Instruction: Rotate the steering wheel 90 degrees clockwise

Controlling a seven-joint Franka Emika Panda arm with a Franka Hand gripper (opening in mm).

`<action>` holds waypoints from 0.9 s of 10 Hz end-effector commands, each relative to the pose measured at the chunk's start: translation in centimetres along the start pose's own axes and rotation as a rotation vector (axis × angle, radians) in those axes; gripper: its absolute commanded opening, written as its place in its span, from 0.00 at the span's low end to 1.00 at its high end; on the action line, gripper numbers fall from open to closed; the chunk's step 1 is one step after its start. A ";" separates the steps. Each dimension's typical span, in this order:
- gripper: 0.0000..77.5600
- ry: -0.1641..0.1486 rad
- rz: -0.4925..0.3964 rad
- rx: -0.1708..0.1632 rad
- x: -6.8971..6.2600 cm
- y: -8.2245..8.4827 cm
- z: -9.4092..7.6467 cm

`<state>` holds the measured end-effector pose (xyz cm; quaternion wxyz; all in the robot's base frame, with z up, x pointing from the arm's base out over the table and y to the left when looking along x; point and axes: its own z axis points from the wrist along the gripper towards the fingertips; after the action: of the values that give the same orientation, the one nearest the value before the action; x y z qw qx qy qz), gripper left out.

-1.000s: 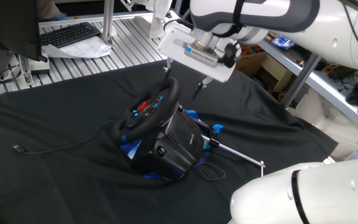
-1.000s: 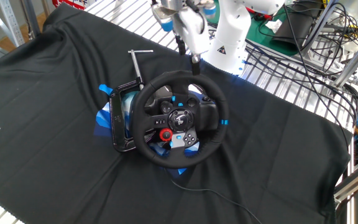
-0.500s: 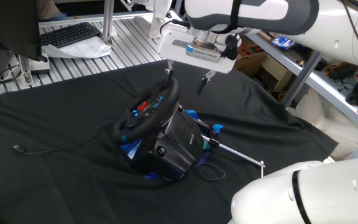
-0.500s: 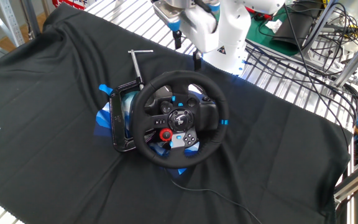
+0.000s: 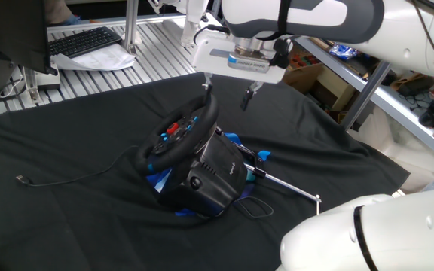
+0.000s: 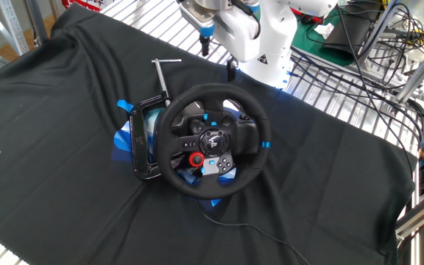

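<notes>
1 steering wheel (image 6: 212,140), 1 tool (image 5: 228,94) spread above it.

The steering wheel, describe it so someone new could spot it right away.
On the black cloth covering the table, below the open claw, sits the steering wheel. It is a round black rim with red and blue hub buttons and a blue stripe, unlike the boxy base behind it.

The table is viewed by one fixed view from above at the wheel's rear side, the steering wheel (image 5: 181,132) at mid-frame. It is faced head-on from above by the other. Wheel and black cloth (image 6: 65,110) are shared.
</notes>
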<state>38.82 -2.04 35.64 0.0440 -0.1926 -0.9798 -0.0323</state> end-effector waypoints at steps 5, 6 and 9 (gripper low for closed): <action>1.00 -0.076 -0.380 0.061 -4.3 -2.7 -1.0; 1.00 -0.075 -0.386 0.062 -4.3 -2.7 -1.0; 0.02 -0.075 -0.388 0.063 -4.3 -2.7 -1.0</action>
<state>41.17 -5.43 35.89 0.0156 -0.0273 -0.9995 -0.0072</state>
